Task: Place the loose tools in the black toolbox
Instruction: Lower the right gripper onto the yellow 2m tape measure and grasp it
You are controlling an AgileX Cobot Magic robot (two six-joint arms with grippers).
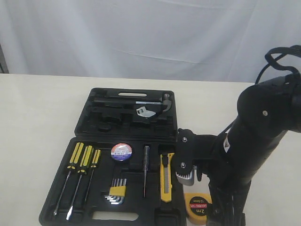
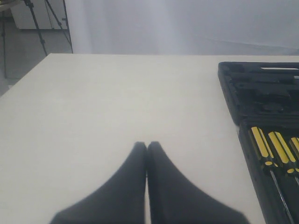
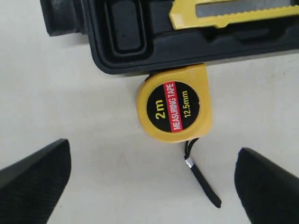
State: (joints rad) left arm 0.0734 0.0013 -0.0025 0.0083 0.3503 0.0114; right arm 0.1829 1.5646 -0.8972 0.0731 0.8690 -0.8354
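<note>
The round yellow "2m" tape measure (image 3: 174, 103) lies on the table against the outer rim of the open black toolbox (image 1: 89, 141), its black strap (image 3: 202, 179) trailing away. My right gripper (image 3: 153, 156) hovers open above it, the tape measure just ahead of the wide-apart fingers. The tape measure (image 1: 197, 207) shows at the box's front right corner. The yellow-black utility knife (image 1: 166, 178) and the blue tape roll (image 1: 121, 151) lie in the toolbox. My left gripper (image 2: 147, 144) is shut and empty over bare table, left of the box. No pliers are in view.
Yellow-black screwdrivers (image 1: 80, 174), hex keys in a yellow holder (image 1: 116, 192) and a thin tester screwdriver (image 1: 146, 169) sit in the tray. The lid (image 1: 127, 110) holds a hammer and a wrench. The right arm (image 1: 254, 136) rises beside the box.
</note>
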